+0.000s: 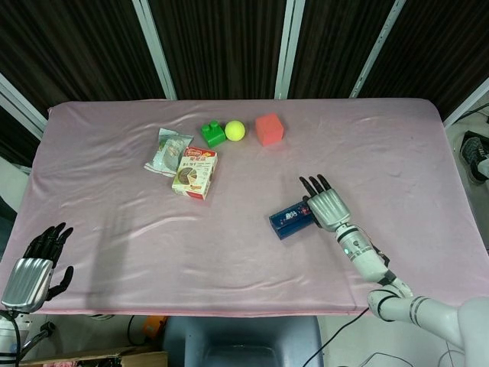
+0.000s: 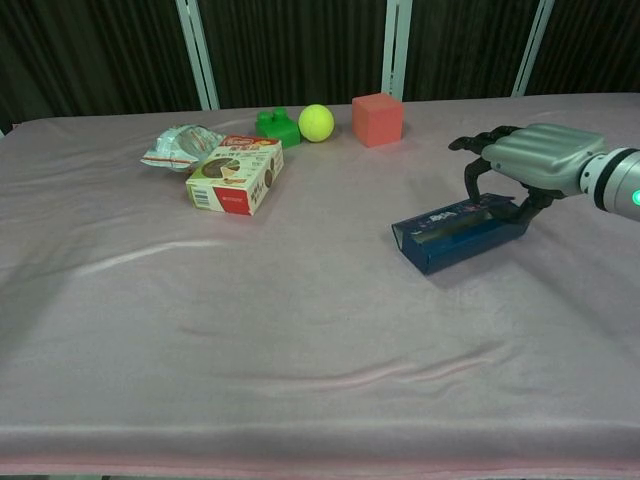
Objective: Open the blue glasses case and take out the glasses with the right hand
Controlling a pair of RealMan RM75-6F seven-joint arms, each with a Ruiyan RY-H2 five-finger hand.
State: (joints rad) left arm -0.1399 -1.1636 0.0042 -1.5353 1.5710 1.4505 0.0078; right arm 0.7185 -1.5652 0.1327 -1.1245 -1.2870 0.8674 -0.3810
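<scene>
Right hand (image 2: 530, 165) grasping blue glasses case (image 2: 460, 233) on pink worktop (image 1: 229, 229), left hand (image 1: 34, 264) released off the near-left corner

The right hand (image 1: 326, 205) covers the right end of the blue glasses case (image 1: 289, 221), but its lid can be seen lifting (the case stays flat on its base in the chest view). The print on the case is too small to read. The left hand (image 1: 34, 264) shows only in the head view, its arm cut by the bottom edge. The crumpled packet (image 1: 168, 152) is partly hidden behind the snack box (image 1: 195, 173).
</scene>
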